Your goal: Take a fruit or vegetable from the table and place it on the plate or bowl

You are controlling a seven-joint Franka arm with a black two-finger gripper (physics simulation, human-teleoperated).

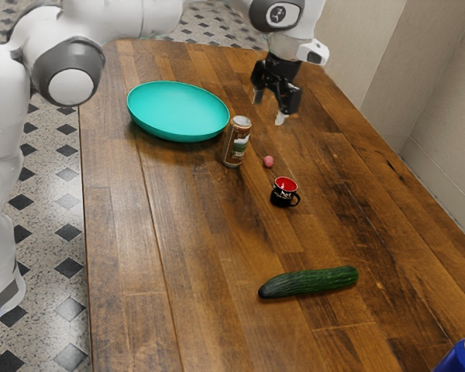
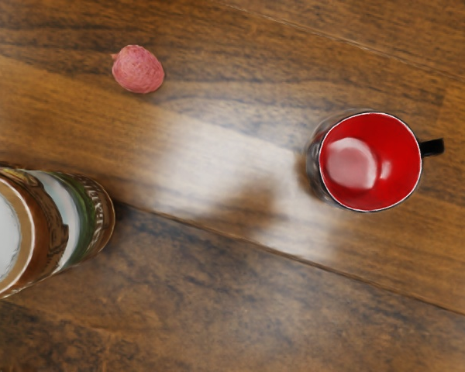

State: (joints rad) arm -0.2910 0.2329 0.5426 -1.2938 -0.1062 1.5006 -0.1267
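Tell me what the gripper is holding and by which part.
Nothing is held. The gripper hangs open above the table; the pink fruit lies there untouched.

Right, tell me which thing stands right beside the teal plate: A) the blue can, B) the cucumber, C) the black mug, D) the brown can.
D: the brown can stands upright next to the rim of the teal plate; the black mug and the cucumber sit farther off.
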